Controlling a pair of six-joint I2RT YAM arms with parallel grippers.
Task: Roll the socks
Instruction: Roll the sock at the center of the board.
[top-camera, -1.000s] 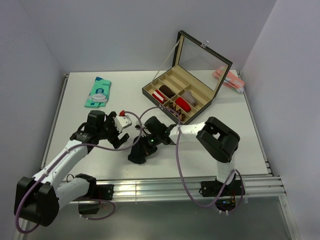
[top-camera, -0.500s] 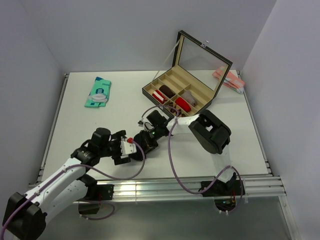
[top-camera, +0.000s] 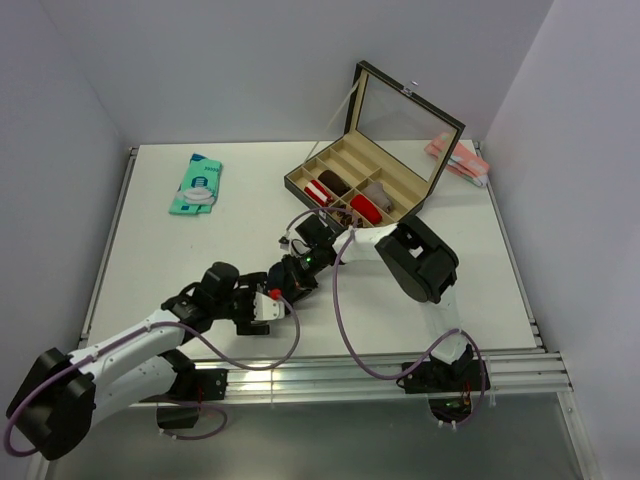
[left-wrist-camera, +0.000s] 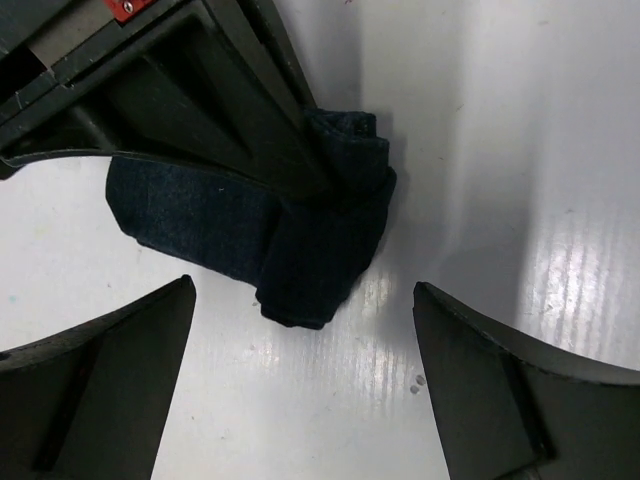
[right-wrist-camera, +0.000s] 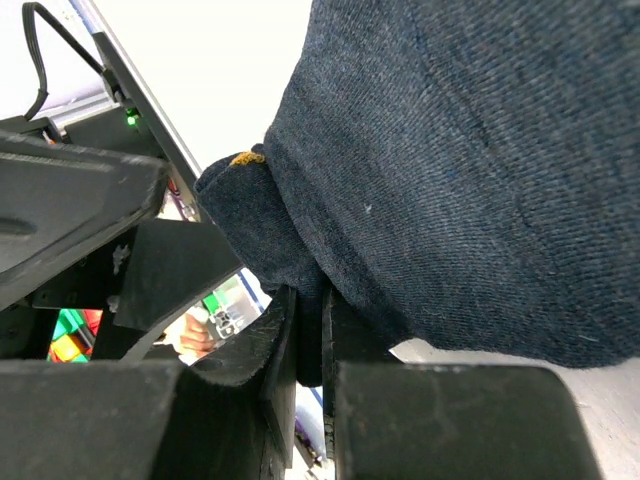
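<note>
A navy sock (left-wrist-camera: 300, 235) lies on the white table, partly rolled into a stubby bundle. My right gripper (right-wrist-camera: 322, 335) is shut on a fold of this sock (right-wrist-camera: 460, 160), which fills the right wrist view. Its black fingers (left-wrist-camera: 200, 110) show over the sock's far side in the left wrist view. My left gripper (left-wrist-camera: 302, 292) is open, and the sock's near end lies just between its fingertips without touching them. In the top view my left gripper (top-camera: 262, 305) and right gripper (top-camera: 285, 278) meet near the table's front middle, and the sock is mostly hidden under them.
An open compartment box (top-camera: 303, 185) with a clear lid stands at the back right and holds red and dark rolls. A flat teal packet (top-camera: 197, 184) lies at the back left. A pink packet (top-camera: 457, 160) lies by the right wall.
My left gripper has swung right and nearer the front edge, up to the sock. My right gripper has pulled the sock back a little toward the box.
</note>
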